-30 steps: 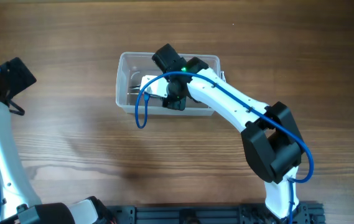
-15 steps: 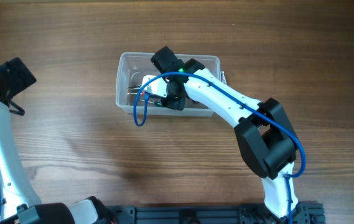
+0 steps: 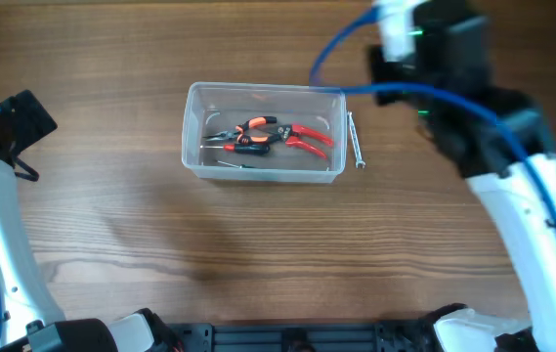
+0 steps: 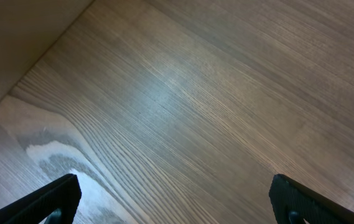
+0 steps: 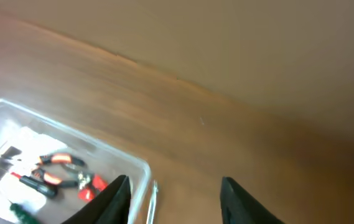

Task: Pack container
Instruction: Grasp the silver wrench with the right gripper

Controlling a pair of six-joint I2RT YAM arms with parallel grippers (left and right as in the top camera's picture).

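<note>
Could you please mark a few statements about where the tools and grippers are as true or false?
1. Red-handled pliers lie inside the container. True.
2. The thin metal tool lies inside the container too. False: it lies on the table, just outside the container's wall on the right arm's side.
3. The right gripper is open and holds nothing. True.
4. The left gripper is shut on a tool. False: its fingers stand wide apart over bare wood, with nothing between them.
</note>
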